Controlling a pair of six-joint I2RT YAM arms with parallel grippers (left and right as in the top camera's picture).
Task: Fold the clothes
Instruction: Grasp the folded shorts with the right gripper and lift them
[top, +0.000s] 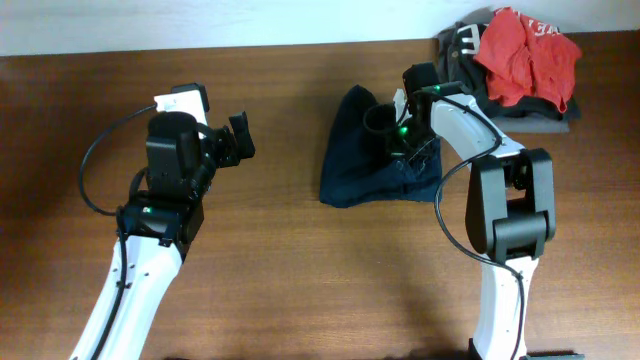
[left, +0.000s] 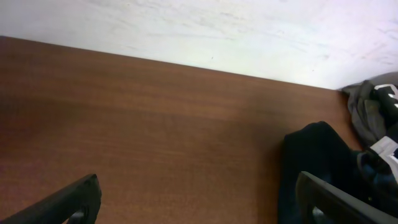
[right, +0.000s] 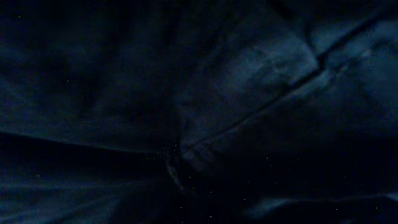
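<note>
We see the shorts (top: 360, 168) bunched in a heap in the middle of the table (top: 280, 250), no neat fold yet. Our right fingers (top: 404, 150) press together on their cloth, our left fingers (left: 74, 202) spread wide, holding nothing. We judge nearly all folding remains

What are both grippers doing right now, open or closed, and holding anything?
Left gripper: open, holding nothing.
Right gripper: closed, pressed down into the navy shorts, apparently pinching the fabric.
</note>
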